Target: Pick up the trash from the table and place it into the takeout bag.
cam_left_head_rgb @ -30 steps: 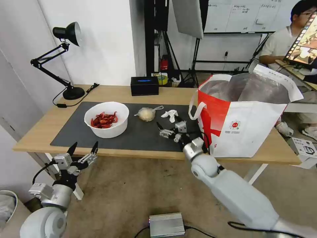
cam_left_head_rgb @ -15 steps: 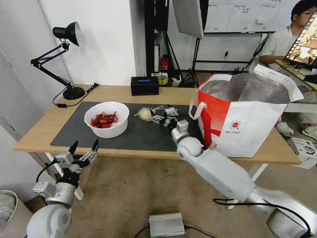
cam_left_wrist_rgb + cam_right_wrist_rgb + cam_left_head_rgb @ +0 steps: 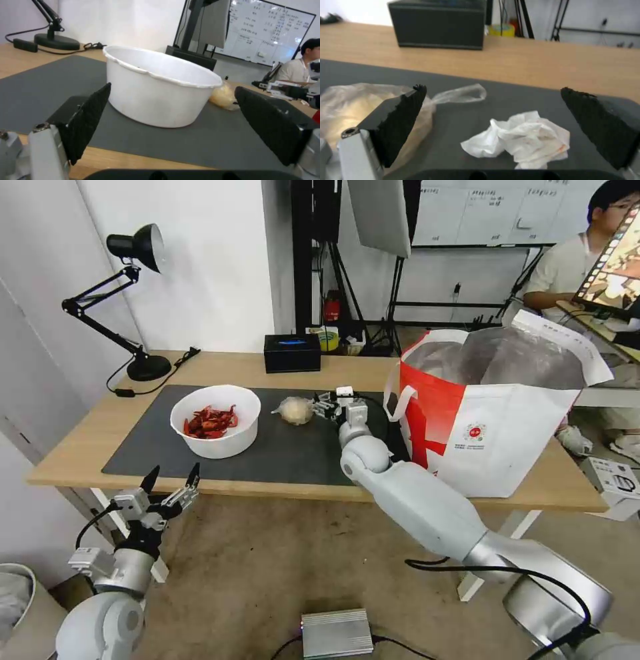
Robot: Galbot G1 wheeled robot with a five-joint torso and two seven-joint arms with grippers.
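A white bowl (image 3: 215,421) (image 3: 160,87) of red shells stands on the left part of the dark mat (image 3: 287,453). To its right lies a small knotted clear bag (image 3: 295,410) (image 3: 360,105). My right gripper (image 3: 325,403) (image 3: 493,88) hovers open just above the mat, with a crumpled white tissue (image 3: 523,138) lying between its fingers and untouched. In the head view the wrist hides that tissue. The white-and-red takeout bag (image 3: 493,427) stands open at the table's right end. My left gripper (image 3: 173,471) (image 3: 173,87) is open in front of the table's front edge, facing the bowl.
A black tissue box (image 3: 291,353) (image 3: 438,23) sits at the back edge of the light-wood table (image 3: 80,440). A black desk lamp (image 3: 137,300) with its cord stands at the back left. A metal box (image 3: 335,633) lies on the floor.
My right arm has reached farther over the mat, carrying its open gripper from the mat's front part back to the tissue beside the knotted bag. The left gripper has barely shifted.
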